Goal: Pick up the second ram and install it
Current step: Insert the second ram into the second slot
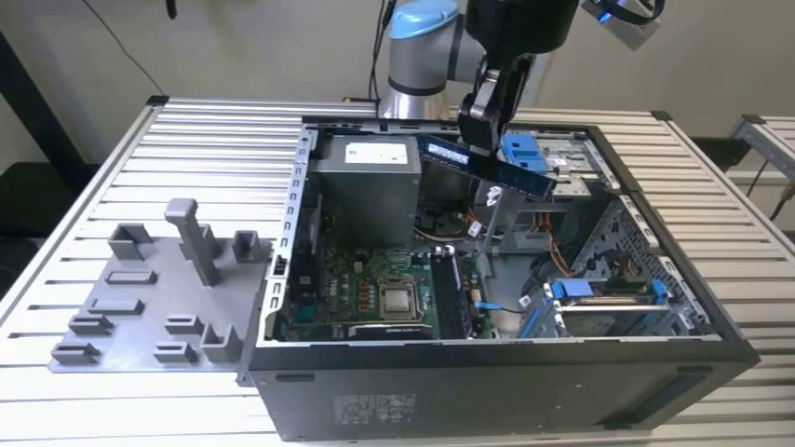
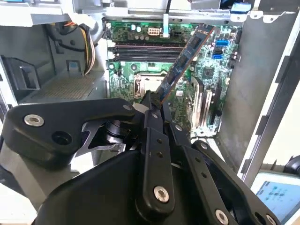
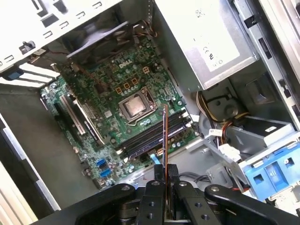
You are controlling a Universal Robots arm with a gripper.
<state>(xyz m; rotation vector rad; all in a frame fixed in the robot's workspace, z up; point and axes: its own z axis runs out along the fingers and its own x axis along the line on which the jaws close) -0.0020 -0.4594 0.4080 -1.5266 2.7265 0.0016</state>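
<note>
My pincer (image 1: 478, 140) is clenched on the second ram (image 1: 491, 166). I hold it in the air in the upper middle of the exterior view, above the open computer case (image 1: 497, 391). There the stick slants down toward the exterior view's right and touches nothing but my fingers.

In the second wrist view the ram (image 2: 185, 58) juts out from my pincer (image 2: 155, 101) at a slant. Its dark chips face the camera, with the motherboard (image 2: 206, 70) well beneath it. In the first wrist view I see the stick (image 3: 165, 136) edge-on, a thin line rising from my pincer (image 3: 164, 171) across the long memory slots (image 3: 147, 140) beside the processor socket (image 3: 135, 105).

The case lies on its side on the slatted surface (image 1: 186, 130), with the grey power supply (image 1: 367, 182) at its far end. A grey plastic tray (image 1: 137, 321) of blocks and posts sits beside it at the exterior view's left.
</note>
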